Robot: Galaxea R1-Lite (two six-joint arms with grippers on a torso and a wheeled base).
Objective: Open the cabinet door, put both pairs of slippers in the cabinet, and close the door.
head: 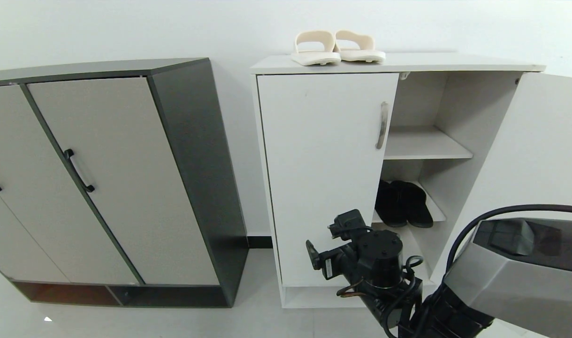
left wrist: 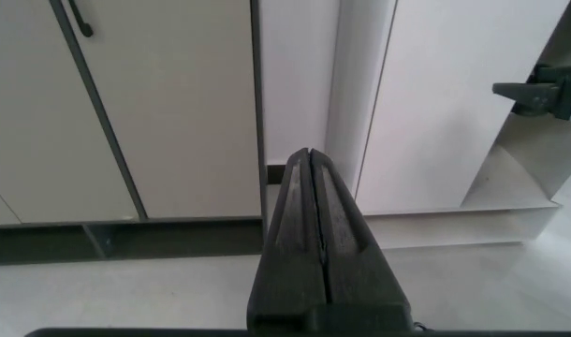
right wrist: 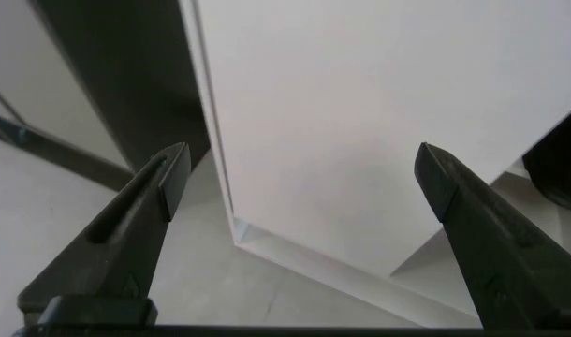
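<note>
My right fingers (right wrist: pixel 154 187) spread wide, holding nothing, low before shut left door (head: pixel 323 178) of white cabinet (head: pixel 454 62). My left fingers (left wrist: pixel 295 215) pressed together, holding nothing. Black slippers (head: pixel 403 204) inside on lower shelf (head: pixel 437 212), by its left edge. Cream slippers (head: pixel 337 49) on cabinet top, toward left end. Right door (head: pixel 539 150) open. I think high reach could push cream pair off edge, or arm could bump open door. No writing I can read.

Matt boards, smooth slippers
The white cabinet (head: pixel 323 188) is showing a smooth matt laminate; its handle (head: pixel 383 125) is gleaming like brushed metal; the cream slippers (head: pixel 332 56) are looking smooth and rubbery; the black slippers (head: pixel 403 204) are looking matt.
</note>
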